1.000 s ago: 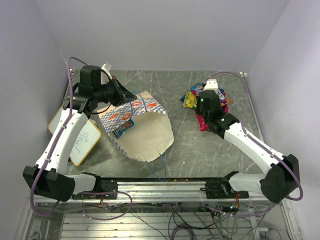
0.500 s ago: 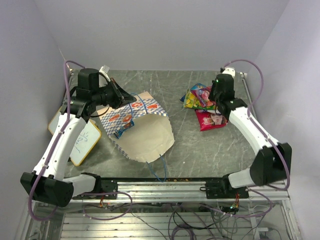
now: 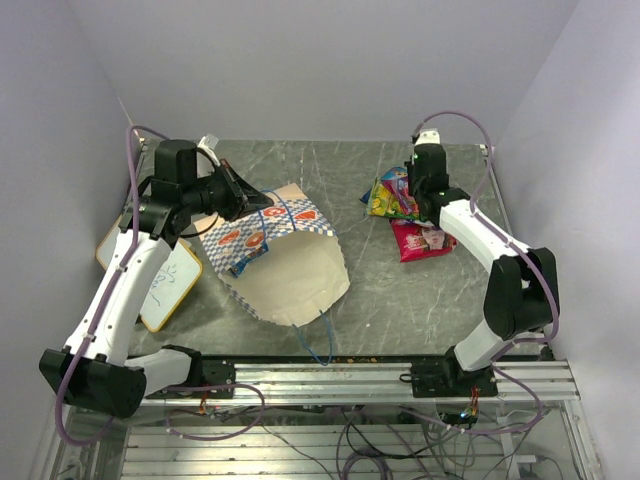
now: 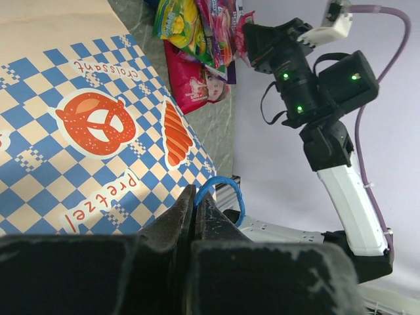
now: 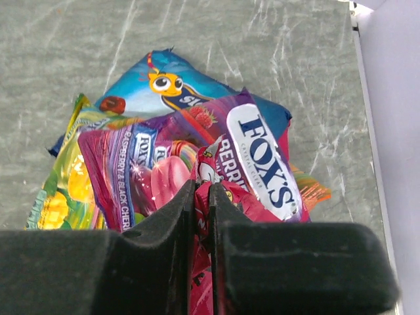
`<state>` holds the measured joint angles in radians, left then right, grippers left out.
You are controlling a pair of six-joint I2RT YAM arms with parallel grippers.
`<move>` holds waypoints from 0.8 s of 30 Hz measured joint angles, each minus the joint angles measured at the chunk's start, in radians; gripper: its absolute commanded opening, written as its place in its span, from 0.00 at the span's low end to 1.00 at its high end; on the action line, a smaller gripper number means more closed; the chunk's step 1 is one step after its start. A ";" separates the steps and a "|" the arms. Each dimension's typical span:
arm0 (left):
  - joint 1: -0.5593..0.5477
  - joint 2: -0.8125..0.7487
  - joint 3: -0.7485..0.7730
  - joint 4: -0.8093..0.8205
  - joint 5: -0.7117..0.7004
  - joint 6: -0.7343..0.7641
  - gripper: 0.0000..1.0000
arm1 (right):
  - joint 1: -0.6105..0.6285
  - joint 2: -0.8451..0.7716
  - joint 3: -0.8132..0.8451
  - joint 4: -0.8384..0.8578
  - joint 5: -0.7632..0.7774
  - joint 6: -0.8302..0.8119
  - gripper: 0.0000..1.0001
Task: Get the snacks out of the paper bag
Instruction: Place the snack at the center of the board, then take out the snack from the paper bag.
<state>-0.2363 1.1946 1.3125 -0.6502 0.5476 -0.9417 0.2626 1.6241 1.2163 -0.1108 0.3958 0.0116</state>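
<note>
Currently the paper bag (image 3: pixel 285 255) lies on its side on the counter (image 3: pixel 400 300), its cream inside open toward the arm bases and its checkered band at the far end. The left gripper (image 3: pixel 255 203) sits at the bag's far edge. In the left wrist view its fingers (image 4: pixel 177 223) are pressed together on the bag's blue cord handle (image 4: pixel 222 190), which loops out from between them.

Well to the right of the bag, and apart from it, the snacks (image 3: pixel 398 198) lie heaped on the counter. A blue packet (image 5: pixel 190 92) is at the far side, a purple packet (image 5: pixel 262 157) lies across the top, and a yellow-green packet (image 5: pixel 59 197) is at the side nearest the bag. A red packet (image 3: pixel 422 238) lies just nearer the arm bases, touching the heap.

The right gripper (image 3: pixel 420 200) hangs over this heap with its fingers (image 5: pixel 157 230) closed to a thin slit. Red foil shows in that slit, held between the fingers. A whiteboard (image 3: pixel 165 280) lies to the left of the bag.
</note>
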 measured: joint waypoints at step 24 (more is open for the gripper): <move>0.000 0.008 0.018 -0.008 0.044 0.007 0.07 | 0.075 -0.332 -0.220 -0.030 -0.177 0.238 0.69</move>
<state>-0.2363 1.2022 1.3308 -0.6586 0.5915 -0.9348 0.3374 1.2922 0.9962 -0.1406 0.2188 0.2501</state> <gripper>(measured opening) 0.075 0.684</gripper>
